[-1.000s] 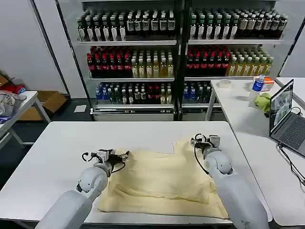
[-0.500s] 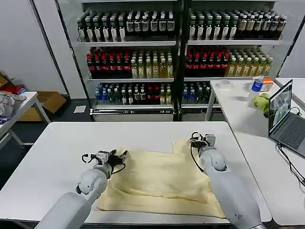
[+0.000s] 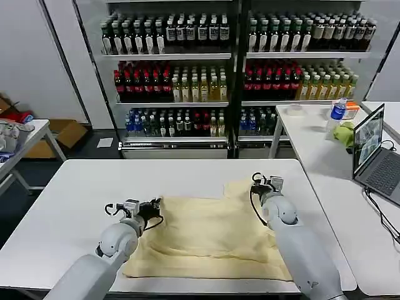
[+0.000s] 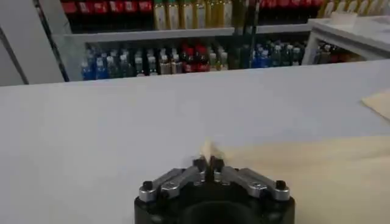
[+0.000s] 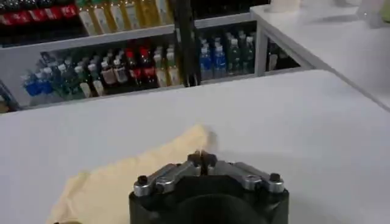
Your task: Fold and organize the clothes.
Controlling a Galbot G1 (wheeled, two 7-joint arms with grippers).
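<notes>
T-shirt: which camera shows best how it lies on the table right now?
The head view: the whole T-shirt lies spread on the white table, with the left gripper and right gripper pinching its far corners. The left wrist view gives just one flat strip, the right wrist view just a rumpled corner.

Tall dark metal shelving stocked with rows of coloured drink bottles lines the grey wall behind a white rectangular worktable, beside a second white side table.
</notes>
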